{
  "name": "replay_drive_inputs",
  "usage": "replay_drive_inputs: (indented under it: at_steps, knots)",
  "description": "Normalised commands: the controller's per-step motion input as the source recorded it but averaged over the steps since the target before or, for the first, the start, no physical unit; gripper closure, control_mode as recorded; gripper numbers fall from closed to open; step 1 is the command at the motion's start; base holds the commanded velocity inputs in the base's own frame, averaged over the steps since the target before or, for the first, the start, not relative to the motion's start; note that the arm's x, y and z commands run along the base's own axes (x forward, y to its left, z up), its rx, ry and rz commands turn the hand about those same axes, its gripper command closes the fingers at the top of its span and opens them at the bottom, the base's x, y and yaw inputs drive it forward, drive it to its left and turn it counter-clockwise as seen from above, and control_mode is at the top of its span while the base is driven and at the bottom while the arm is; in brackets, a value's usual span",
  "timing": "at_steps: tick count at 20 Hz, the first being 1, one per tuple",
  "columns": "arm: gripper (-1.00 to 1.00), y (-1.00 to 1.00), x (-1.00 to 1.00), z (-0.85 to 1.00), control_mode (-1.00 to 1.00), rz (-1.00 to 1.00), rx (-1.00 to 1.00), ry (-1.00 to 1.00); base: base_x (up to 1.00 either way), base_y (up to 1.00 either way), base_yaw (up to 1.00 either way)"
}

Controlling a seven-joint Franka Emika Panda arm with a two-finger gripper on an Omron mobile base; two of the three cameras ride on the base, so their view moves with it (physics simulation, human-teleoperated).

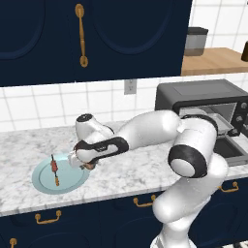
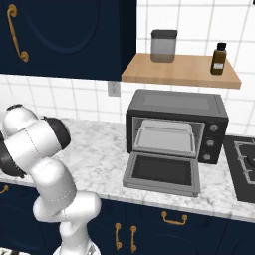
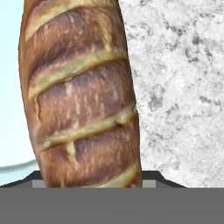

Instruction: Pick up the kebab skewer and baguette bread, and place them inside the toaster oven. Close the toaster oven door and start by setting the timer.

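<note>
Gripper (image 1: 86, 165) sits low at the right rim of the light blue plate (image 1: 43, 183), its tips mostly hidden behind the hand; in the hand view the baguette bread (image 3: 81, 96) looms right in front of it, running lengthwise up the picture with pale diagonal scores across its brown crust. The dark tips barely show on either side of the loaf's near end, so the jaws stand spread around the bread, but whether the pads touch it I cannot tell. In the left base view only a sliver of brown shows under the hand.

On the plate, to the gripper's left, lies the kebab skewer (image 1: 54, 169), a thin stick with reddish chunks near its far end, apart from the hand. The plate rests on the marble counter (image 1: 126, 169).

Well off to the gripper's right stands the toaster oven (image 2: 175, 124), its door (image 2: 162, 173) folded down flat toward the counter edge and a grey tray (image 2: 164, 137) inside the cavity. Above it a wooden shelf (image 2: 182, 72) carries a grey canister (image 2: 164, 46) and a dark bottle (image 2: 218, 59).

The arm rises from the base, bends at a high elbow, and reaches left and down across the counter, the wrist turned so the hand points down at the plate's edge.
</note>
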Motion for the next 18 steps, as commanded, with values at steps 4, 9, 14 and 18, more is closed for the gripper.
replay_drive_inputs:
  at_steps: [4,9,14,18]
  knots:
    - [1.0,-0.97,-0.77,0.79,-1.0,0.0,0.04,-0.01,0.0,0.0,0.0]
    - [1.0,-1.0,-0.89,0.47,-1.0,0.0,0.0,-0.03,0.0,0.0,0.0]
    - [1.0,-1.0,-0.07,0.61,-1.0,0.0,0.0,-0.03,0.0,0.0,0.0]
    - [1.0,-1.0,0.0,0.52,-1.0,-0.01,0.0,0.0,0.0,0.0,0.0]
